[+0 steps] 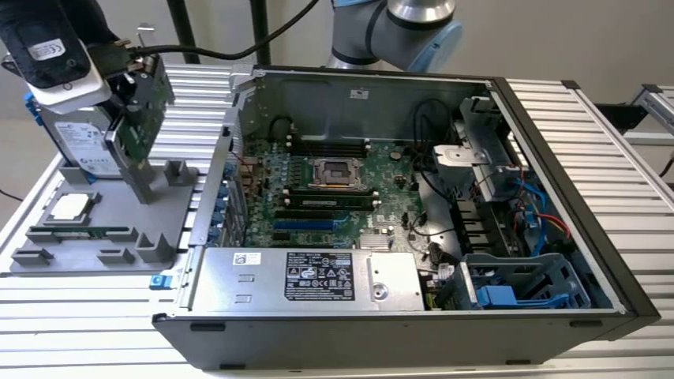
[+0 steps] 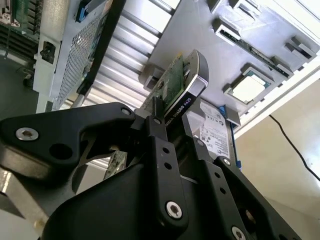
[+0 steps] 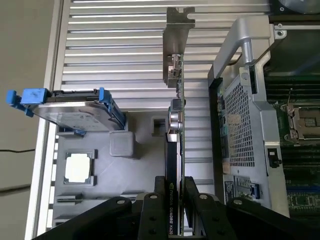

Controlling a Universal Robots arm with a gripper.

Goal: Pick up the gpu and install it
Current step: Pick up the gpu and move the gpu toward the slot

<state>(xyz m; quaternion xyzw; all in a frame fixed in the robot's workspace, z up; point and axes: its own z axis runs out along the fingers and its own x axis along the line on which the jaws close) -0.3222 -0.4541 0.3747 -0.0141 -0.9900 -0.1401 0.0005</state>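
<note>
Ribbed aluminium table (image 1: 84,324) bears grey tray (image 1: 169,193); gripper (image 3: 175,189) clamps upright gpu (image 3: 176,125), held above it

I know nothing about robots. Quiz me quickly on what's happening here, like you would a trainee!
1. True or false: the gripper is clamped on the gpu.
2. What stands upright on the grey tray? A) a blue-framed hard drive B) a fan C) a keyboard
3. Is the gpu inside the computer case yet?
Key: 1 true; 2 A; 3 no, it is outside, at the exterior view's left.
</note>
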